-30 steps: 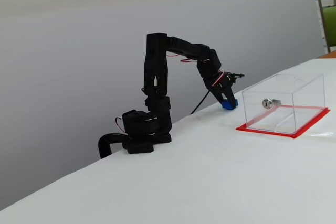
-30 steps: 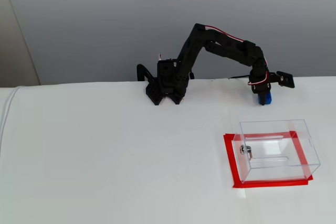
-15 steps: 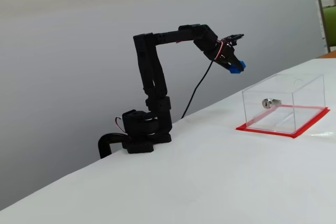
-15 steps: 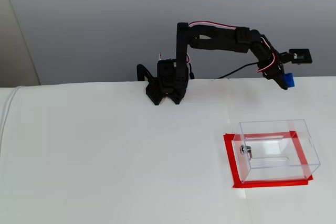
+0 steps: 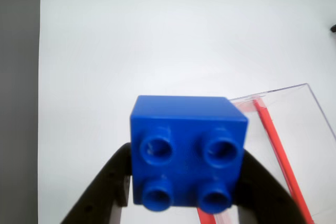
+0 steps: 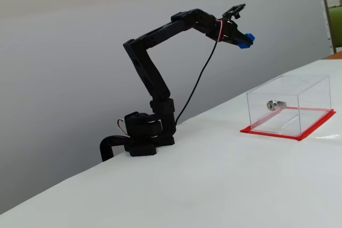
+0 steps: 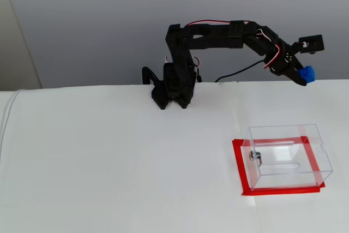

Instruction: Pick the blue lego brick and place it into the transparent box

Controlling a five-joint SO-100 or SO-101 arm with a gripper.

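Observation:
The blue lego brick (image 5: 188, 150) fills the lower middle of the wrist view, studs facing the camera, clamped between my two black fingers (image 5: 107, 182). My gripper (image 6: 245, 39) is shut on the brick (image 6: 247, 39) and holds it high in the air, above and to the left of the transparent box (image 6: 288, 105) in that fixed view. In the other fixed view the gripper (image 7: 305, 75) with the brick (image 7: 308, 73) hangs behind the box (image 7: 286, 155). A corner of the box (image 5: 294, 129) with its red base edge shows at the wrist view's lower right.
The box stands on a red taped rectangle (image 7: 238, 167) on the white table (image 7: 109, 167). A silver lock fitting (image 7: 254, 156) sits on the box wall. The arm base (image 7: 172, 88) is at the table's far edge, with a black cable (image 6: 197, 89) hanging behind.
The arm has lifted the brick from table height up into the air and swung it outward toward the box side. The gripper has stayed shut on the brick.

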